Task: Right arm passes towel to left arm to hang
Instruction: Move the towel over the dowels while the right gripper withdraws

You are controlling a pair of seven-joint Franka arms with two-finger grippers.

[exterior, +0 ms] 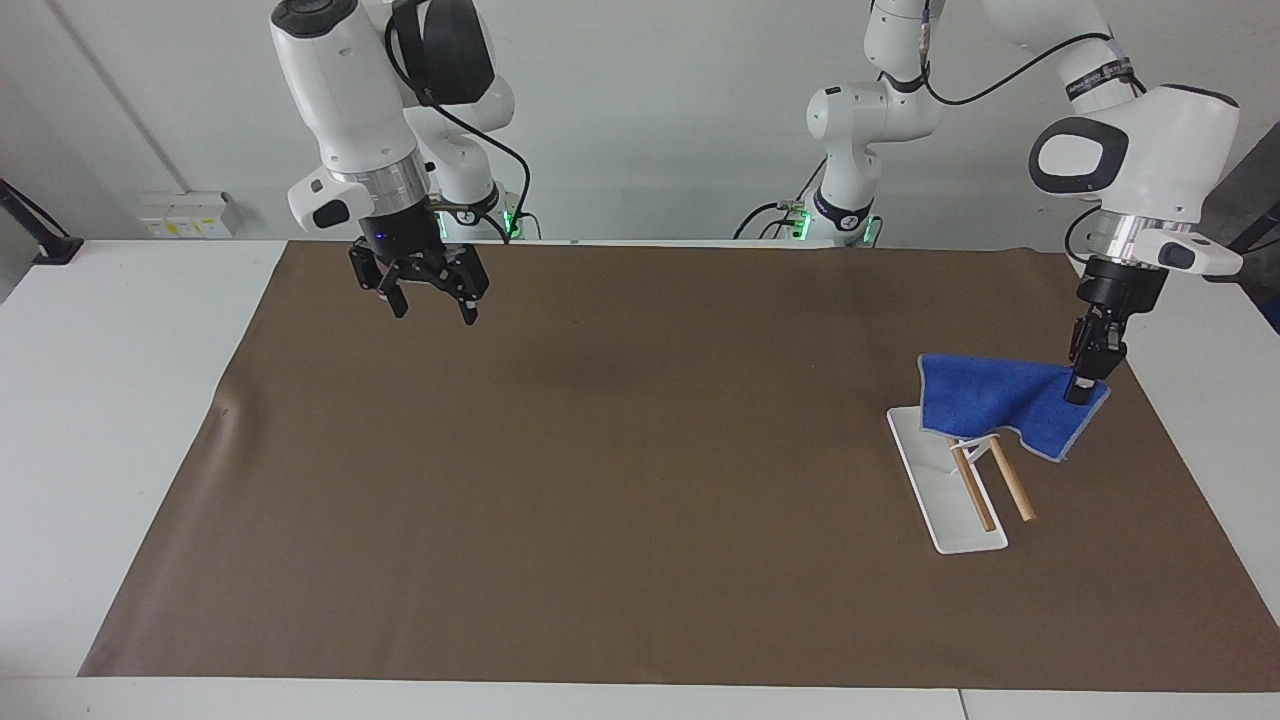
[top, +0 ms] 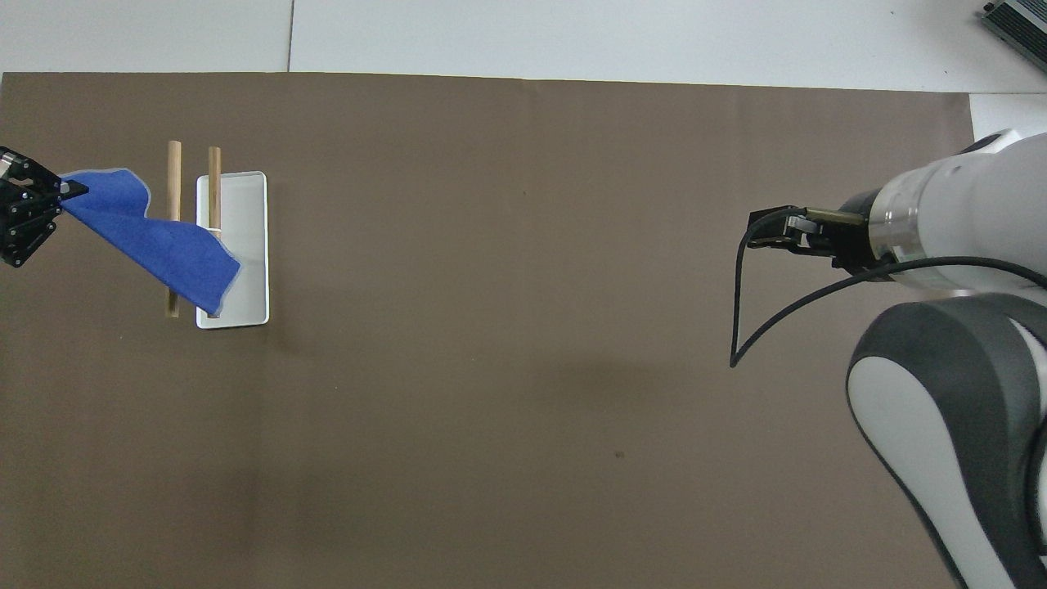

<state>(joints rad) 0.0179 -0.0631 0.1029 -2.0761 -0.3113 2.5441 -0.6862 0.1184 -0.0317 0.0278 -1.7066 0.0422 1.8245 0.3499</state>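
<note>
The towel (exterior: 995,400) hangs over the two wooden rods (exterior: 1010,478) of the white tray (exterior: 945,505), near the counter (exterior: 100,400) edge at the left arm's end. One corner is pinched in the left pincer (exterior: 1080,388), which hovers just beside the rods. The free part drapes across both rods.

Treat the towel as light, soft and limp: it will sag and fold wherever you leave it unsupported, and terry cloth should grip rather than slip. Take hold at a corner or along the stitched edge, never mid-cloth, so it spreads evenly.

The right pincer (exterior: 430,290) moves above the counter, toward the right arm's end, fingers spread and holding nothing.
</note>
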